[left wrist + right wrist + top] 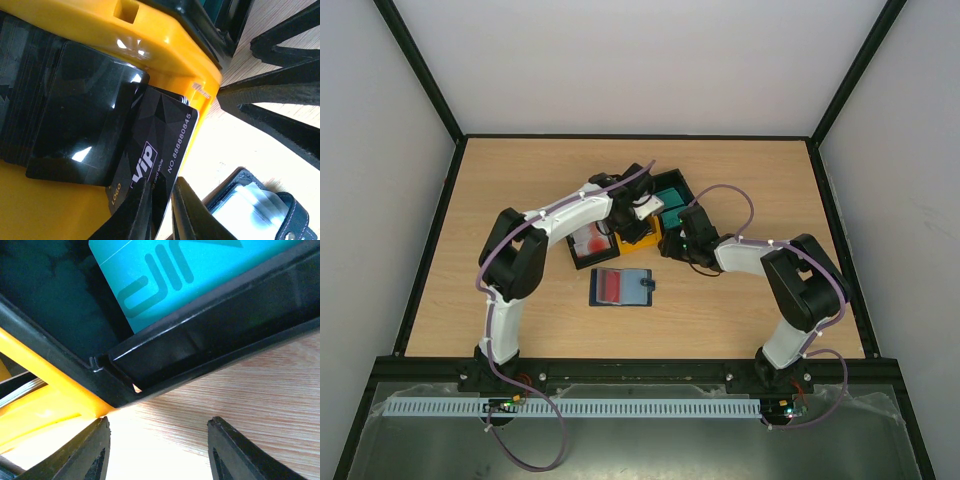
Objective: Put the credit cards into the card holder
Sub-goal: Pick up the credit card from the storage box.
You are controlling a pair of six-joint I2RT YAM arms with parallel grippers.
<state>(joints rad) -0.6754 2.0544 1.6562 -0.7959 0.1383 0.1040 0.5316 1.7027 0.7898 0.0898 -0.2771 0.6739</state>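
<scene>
The card holder [622, 287] lies open on the table with a red-blotched card in its left half; its navy edge and snap tab also show in the left wrist view [260, 212]. My left gripper [162, 197] hangs over the yellow bin [165, 45], its fingers closing on the lower edge of a black credit card [162, 145] printed VIP. That card leans off the stack of black cards [75, 115]. My right gripper [159, 440] is open over bare wood, beside the black bin [210, 345] holding teal cards [190, 270]. From above, the left gripper [638, 228] and right gripper [675, 245] are close together.
Three bins cluster behind the card holder: a black one with white and red cards [590, 243], the yellow one [648, 238] and the black one with teal cards [670, 198]. The right arm's fingers [280, 85] cross the left wrist view beside the yellow bin.
</scene>
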